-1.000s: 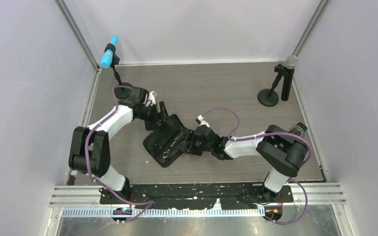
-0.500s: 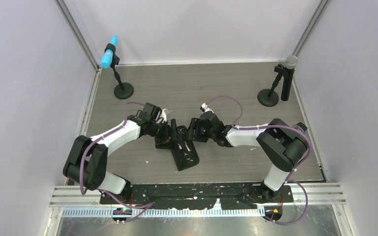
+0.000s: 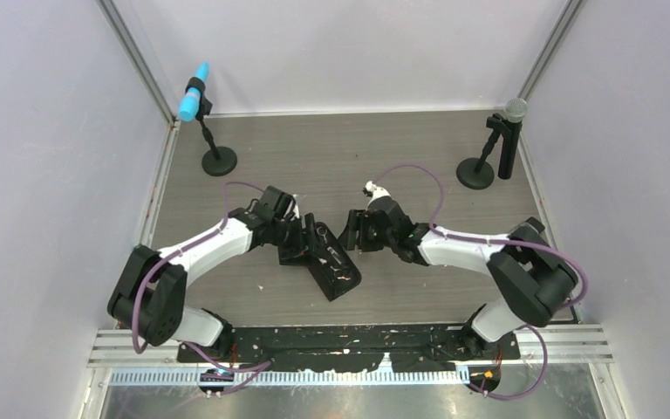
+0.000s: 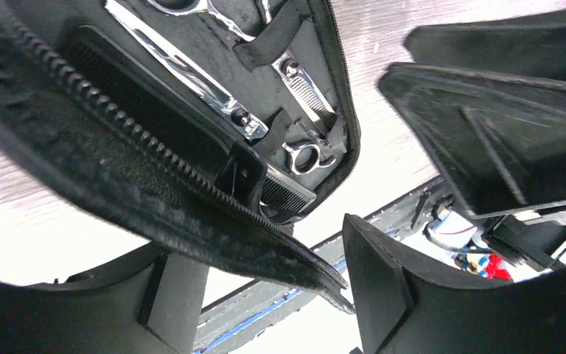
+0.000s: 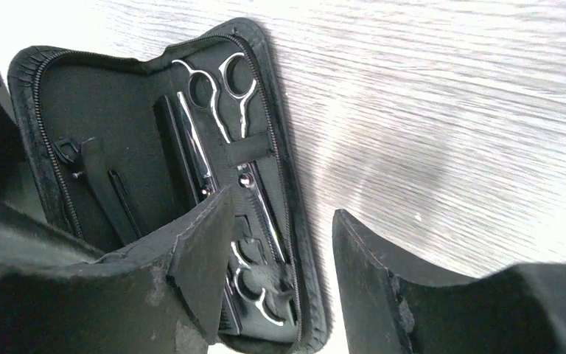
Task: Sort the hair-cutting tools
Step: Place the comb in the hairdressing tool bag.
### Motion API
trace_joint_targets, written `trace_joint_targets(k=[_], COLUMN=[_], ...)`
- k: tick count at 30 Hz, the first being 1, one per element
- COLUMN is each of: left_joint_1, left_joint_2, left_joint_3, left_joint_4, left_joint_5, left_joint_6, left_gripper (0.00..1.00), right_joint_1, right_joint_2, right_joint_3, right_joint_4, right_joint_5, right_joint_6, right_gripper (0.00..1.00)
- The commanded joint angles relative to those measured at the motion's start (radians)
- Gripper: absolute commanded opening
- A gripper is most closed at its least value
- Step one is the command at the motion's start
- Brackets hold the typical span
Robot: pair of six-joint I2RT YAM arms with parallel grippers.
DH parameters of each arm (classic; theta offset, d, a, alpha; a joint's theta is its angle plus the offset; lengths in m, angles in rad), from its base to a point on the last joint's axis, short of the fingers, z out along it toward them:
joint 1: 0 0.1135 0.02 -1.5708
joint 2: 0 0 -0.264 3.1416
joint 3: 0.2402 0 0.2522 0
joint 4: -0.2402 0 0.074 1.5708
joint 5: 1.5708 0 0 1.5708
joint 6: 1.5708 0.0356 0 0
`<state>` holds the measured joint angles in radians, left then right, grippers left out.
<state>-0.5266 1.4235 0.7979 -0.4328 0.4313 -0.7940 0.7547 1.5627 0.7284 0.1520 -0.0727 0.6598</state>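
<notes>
Tools are sitting in the open case (image 5: 81, 96), which is lying on the desk (image 3: 384, 157) between both hands. Two scissors (image 5: 199, 140) are tucked under a strap (image 5: 247, 156), the comb (image 5: 169, 140) is lying beside them, and a clip (image 5: 110, 193) is resting in the other half.

We are seeing the left hand (image 3: 301, 244) spread, with the case's zipped flap (image 4: 155, 192) lying across the gap between its fingers (image 4: 427, 295), not nipped as far as we can tell. The right hand (image 5: 283, 210) is spread too, hovering low beside the case's far end and gripping nothing.

We are judging the flap the main worry. If the left hand is only propping it, any shift could let it drop over the tools and block the right hand. The strap is another: pulling scissors sideways rather than along their length could drag the light case across the desk. The scissors are looking slim and polished, so a shallow nip may slip. The hands are also working very near each other, so a careless reach could knock their fingers together.
</notes>
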Motion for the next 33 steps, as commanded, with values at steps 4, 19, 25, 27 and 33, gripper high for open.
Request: trace_joint_targets(k=[4,19,25,27,33], left_joint_1=[-0.003,-0.003,-0.003,-0.002,-0.003], left_joint_2=[-0.120,-0.197,-0.207,-0.206,-0.198], left_joint_3=[-0.058,-0.211,-0.254,-0.267,-0.299], left_joint_4=[-0.040,-0.009,0.000,0.006,0.049], left_joint_5=[-0.136,-0.125,-0.131,-0.130,-0.108], left_joint_6=[-0.005,-0.034,-0.039,-0.040,-0.064], left_gripper=[0.65,0.53,0.44,0.41,0.36], right_joint_1=[0.003,0.347,0.436,0.457,0.474], right_joint_2=[-0.209,-0.264,-0.150,-0.116,-0.033], right_joint_3=[-0.058,-0.092,-0.021,0.006,0.091], right_joint_4=[-0.124,-0.142,-0.144,-0.176,-0.254], right_joint_5=[0.118,0.193,0.191,0.207,0.221], right_joint_6=[-0.116,-0.044,-0.033,-0.036,-0.041], right_gripper=[0.60,0.29,0.16,0.15,0.15])
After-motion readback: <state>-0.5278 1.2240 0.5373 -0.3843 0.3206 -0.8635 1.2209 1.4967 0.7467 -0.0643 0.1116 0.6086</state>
